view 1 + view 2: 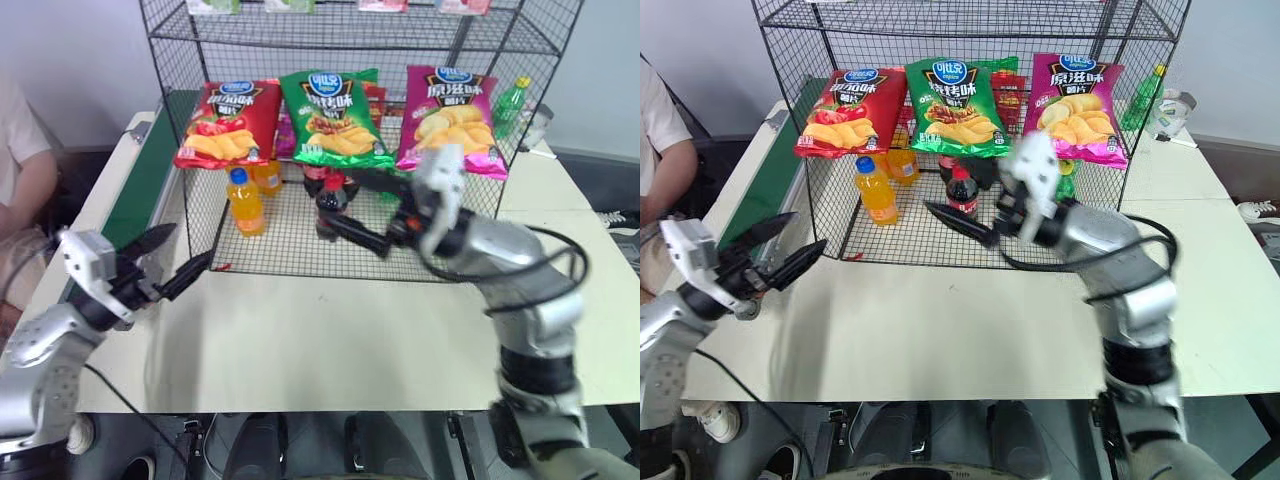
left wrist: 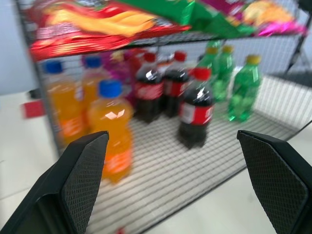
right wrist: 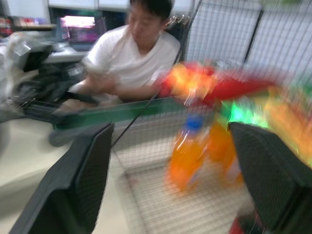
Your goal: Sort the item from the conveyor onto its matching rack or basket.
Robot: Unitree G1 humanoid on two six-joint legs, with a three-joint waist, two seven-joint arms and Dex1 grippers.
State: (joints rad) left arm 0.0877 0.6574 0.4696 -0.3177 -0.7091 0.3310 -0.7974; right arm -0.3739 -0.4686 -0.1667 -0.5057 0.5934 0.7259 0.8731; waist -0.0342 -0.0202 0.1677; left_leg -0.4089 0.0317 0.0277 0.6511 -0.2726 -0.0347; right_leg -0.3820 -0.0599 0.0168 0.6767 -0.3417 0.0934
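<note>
Right gripper [image 1: 372,212] (fingers spread, empty) level before rack [image 1: 170,40], green crisp bag [image 1: 335,118] shelved, left gripper [image 1: 170,258] released

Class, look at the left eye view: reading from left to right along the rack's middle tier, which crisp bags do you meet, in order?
Red crisp bag → green crisp bag → pink crisp bag, all on the rack.

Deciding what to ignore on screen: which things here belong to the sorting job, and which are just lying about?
Job: green crisp bag on the rack middle tier; conveyor; left gripper and right gripper, both open.

Lying about: red crisp bag, pink crisp bag, orange bottles, cola bottles.
</note>
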